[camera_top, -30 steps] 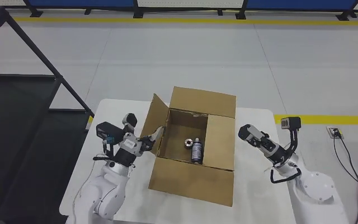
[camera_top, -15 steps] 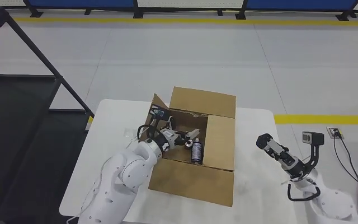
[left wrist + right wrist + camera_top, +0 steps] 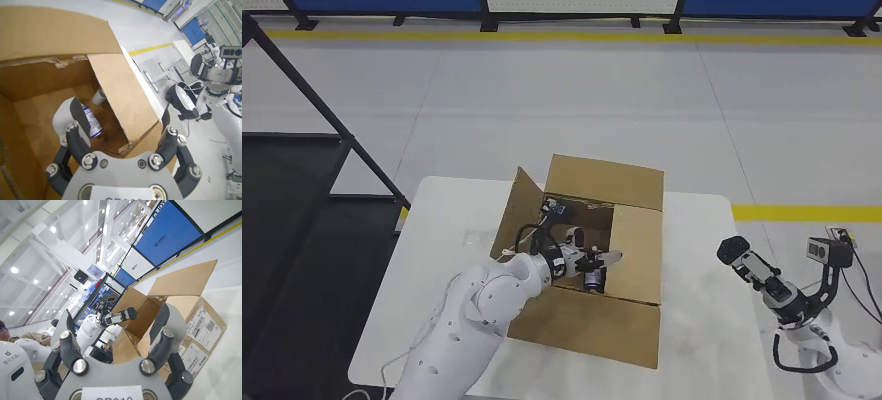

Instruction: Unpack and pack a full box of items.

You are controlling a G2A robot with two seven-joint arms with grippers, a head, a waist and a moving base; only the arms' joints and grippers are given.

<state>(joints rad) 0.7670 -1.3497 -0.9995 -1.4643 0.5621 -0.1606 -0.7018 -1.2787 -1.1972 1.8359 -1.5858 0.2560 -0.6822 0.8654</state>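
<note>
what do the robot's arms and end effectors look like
The left arm and right arm are white shells with black joints. The left end effector and right end effector each have two white-backed, black-padded fingers, black linkages, silver screws and a grey plate.

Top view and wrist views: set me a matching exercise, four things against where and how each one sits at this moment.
1 cardboard box
2 blue-labelled bottle
3 left gripper
4 right gripper

A over the box's opening, fingers open
B lying on the box's floor
C flaps open, standing on the table
D apart from the box, by the table's edge, fingers open

Pairs: 1-C, 2-B, 3-A, 4-D
</note>
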